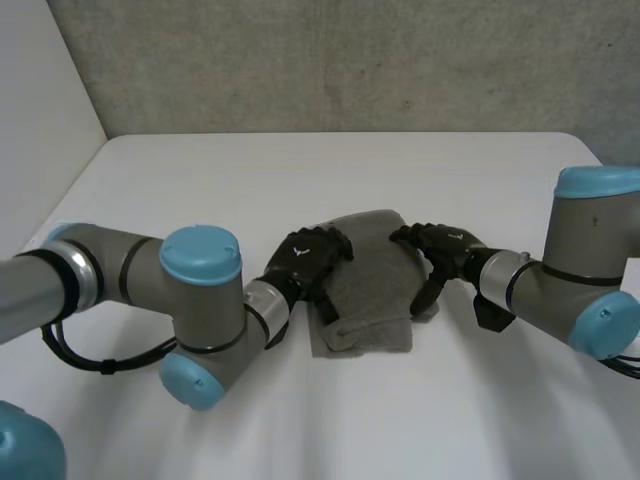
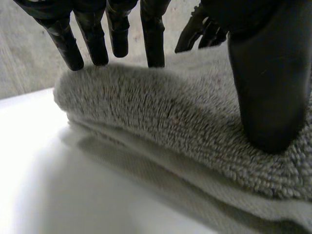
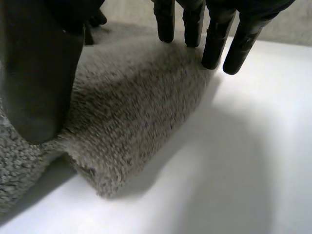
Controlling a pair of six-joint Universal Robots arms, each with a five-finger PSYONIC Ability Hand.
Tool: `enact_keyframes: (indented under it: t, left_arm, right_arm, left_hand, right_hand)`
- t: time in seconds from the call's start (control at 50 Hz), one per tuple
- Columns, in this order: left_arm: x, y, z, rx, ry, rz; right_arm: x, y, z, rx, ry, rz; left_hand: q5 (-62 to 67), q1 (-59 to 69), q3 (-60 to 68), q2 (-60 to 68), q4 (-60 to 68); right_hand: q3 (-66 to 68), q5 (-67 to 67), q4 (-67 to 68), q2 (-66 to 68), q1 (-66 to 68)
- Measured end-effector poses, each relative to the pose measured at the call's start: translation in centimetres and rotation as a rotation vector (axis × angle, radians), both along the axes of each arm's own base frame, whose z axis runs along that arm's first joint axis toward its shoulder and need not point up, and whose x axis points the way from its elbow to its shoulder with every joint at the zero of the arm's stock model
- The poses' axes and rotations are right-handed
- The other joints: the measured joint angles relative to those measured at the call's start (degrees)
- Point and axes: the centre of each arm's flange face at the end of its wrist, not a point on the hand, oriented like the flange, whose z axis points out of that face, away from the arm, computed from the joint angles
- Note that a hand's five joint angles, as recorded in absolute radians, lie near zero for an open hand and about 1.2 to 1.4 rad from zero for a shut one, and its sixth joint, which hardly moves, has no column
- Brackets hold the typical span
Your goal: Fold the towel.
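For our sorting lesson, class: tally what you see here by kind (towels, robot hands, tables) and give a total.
towel: 1
hands: 2, the left hand and the right hand
table: 1
Total: 4

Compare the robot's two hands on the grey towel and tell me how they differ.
The left hand sits on the towel's left edge; the right hand sits on its right edge. In the head view the left hand covers the towel's far left corner, while the right hand's fingers reach left over its far right part. Shared: both are black, with straight fingers touching the towel and a thumb resting on top.
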Motion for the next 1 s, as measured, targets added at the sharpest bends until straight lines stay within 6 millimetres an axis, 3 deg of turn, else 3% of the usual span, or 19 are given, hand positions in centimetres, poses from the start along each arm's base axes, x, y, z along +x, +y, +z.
enact_keyframes:
  t: [0.12,0.24,0.3,0.52,0.62,0.7,0.82,1.0]
  left_arm:
    - [0.2,0.0,-0.7,0.012,-0.015,0.013]
    - [0.5,-0.4,0.9,-0.010,0.001,0.030]
    - [0.6,-0.6,3.0,-0.042,0.024,0.041]
    - [2.0,0.5,13.8,-0.212,0.149,0.069]
    - [4.0,0.7,17.9,-0.271,0.177,0.148]
    - [6.9,-0.4,20.5,-0.312,0.166,0.302]
    - [9.4,-1.7,22.1,-0.345,0.130,0.436]
    - [10.1,-2.1,21.6,-0.309,0.075,0.459]
  right_arm:
    - [0.1,-0.2,-0.9,0.005,0.020,0.011]
    - [0.3,0.0,0.6,-0.040,0.023,0.025]
    - [0.3,0.2,2.5,-0.082,0.011,0.028]
    - [-0.8,0.9,11.6,-0.312,-0.029,-0.088]
    - [-2.5,0.9,15.3,-0.426,-0.005,-0.265]
    - [-4.0,1.0,17.8,-0.511,0.035,-0.419]
    - [-4.8,1.0,19.1,-0.561,0.068,-0.491]
    - [-4.9,0.7,19.0,-0.556,0.077,-0.488]
  left_hand:
    - [0.0,0.0,0.0,0.0,0.0]
    - [0.0,0.0,0.0,0.0,0.0]
    - [0.0,0.0,0.0,0.0,0.0]
    - [0.0,0.0,0.0,0.0,0.0]
    - [0.0,0.0,0.0,0.0,0.0]
    - [0.0,0.0,0.0,0.0,0.0]
    - [0.0,0.0,0.0,0.0,0.0]
    - [0.0,0.0,0.0,0.0,0.0]
  right_hand:
    - [-0.1,0.0,0.0,-0.3,-0.3]
    - [-0.2,0.0,0.0,-0.3,-0.3]
    - [-0.2,0.0,0.0,-0.3,-0.3]
    - [-0.2,0.0,0.0,-0.3,-0.3]
    - [-0.2,0.0,0.0,-0.3,-0.3]
    - [-0.2,0.0,0.0,-0.3,-0.3]
    - [-0.2,0.0,0.0,-0.3,-0.3]
    - [-0.2,0.0,0.0,-0.3,-0.3]
